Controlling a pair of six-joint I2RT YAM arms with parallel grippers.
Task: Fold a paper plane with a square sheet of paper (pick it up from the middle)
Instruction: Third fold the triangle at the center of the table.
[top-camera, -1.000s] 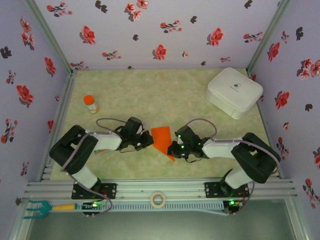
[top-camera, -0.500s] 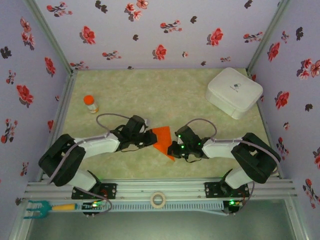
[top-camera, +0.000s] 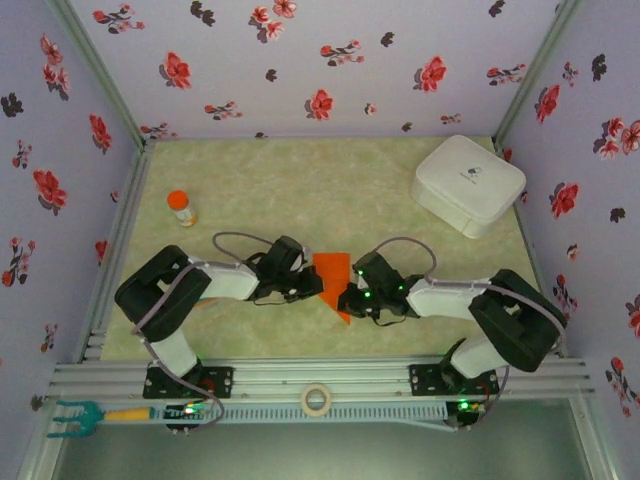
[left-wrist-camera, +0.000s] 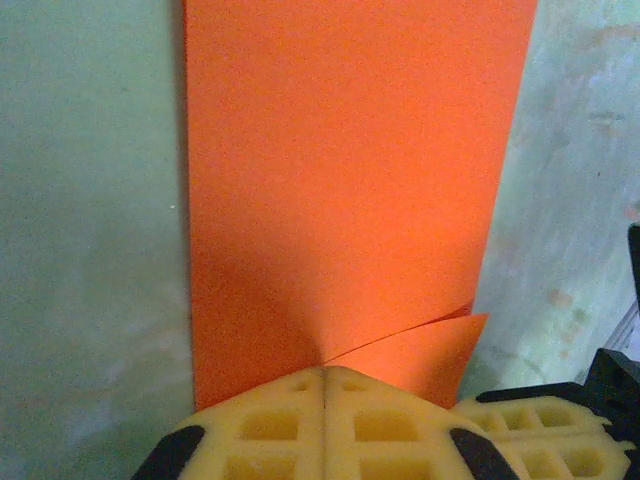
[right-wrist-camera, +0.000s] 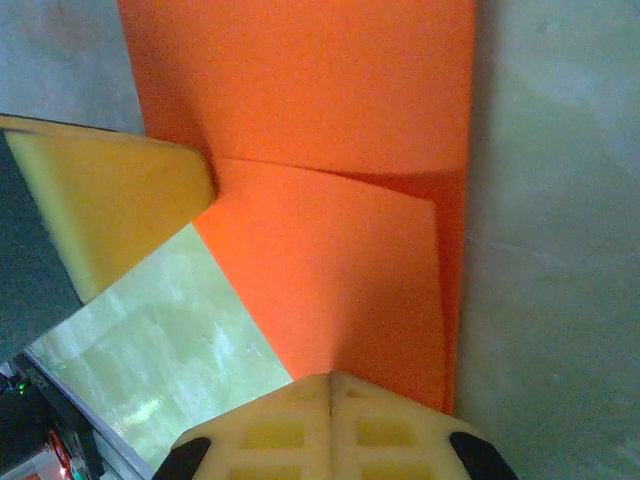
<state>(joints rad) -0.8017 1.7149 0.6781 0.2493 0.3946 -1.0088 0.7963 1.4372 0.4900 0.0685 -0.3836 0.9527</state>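
Pale marbled tabletop (top-camera: 300, 190) is seen beneath both clenched claws. The left gripper (left-wrist-camera: 325, 385) is set at one edge of the square sheet of paper (left-wrist-camera: 350, 180), low-centre in the top view, and the right gripper (right-wrist-camera: 330, 385) at its folded corner. Creases should be pressed firmly, edges kept aligned, the sheet not dragged.

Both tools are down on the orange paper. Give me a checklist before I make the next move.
1. Left tool shut, tip on the square sheet of paper: ok.
2. Right tool shut, tip on the sheet: ok.
3. Sheet lies on the table between both tools: ok.
4. Folded flap pressed flat: not ok, its edge looks lifted.
5. Either tool actually pinching paper: cannot tell.
6. Bottle and white case apart from the sheet: ok.
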